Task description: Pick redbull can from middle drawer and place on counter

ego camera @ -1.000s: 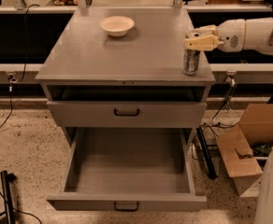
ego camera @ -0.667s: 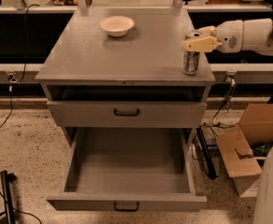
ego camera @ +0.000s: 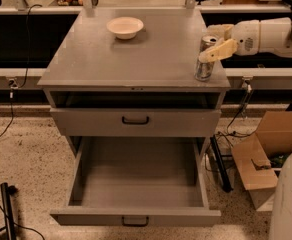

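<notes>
The redbull can (ego camera: pixel 204 64) stands upright on the counter (ego camera: pixel 136 54), close to its front right corner. My gripper (ego camera: pixel 206 44) reaches in from the right at the level of the can's top. Its cream fingers (ego camera: pixel 218 50) are spread, one behind the can and one in front of it, so it is open around the can. The middle drawer (ego camera: pixel 136 217) is pulled out below, and its flat floor is bare.
A cream bowl (ego camera: pixel 125 27) sits at the back middle of the counter. A taller drawer front with a black handle (ego camera: pixel 135 120) is closed above the open drawer. An open cardboard box (ego camera: pixel 266 154) and cables lie on the floor to the right.
The fingers, which were only partly open at the can's top, now stand spread apart. The can stays upright in the same spot on the counter.
</notes>
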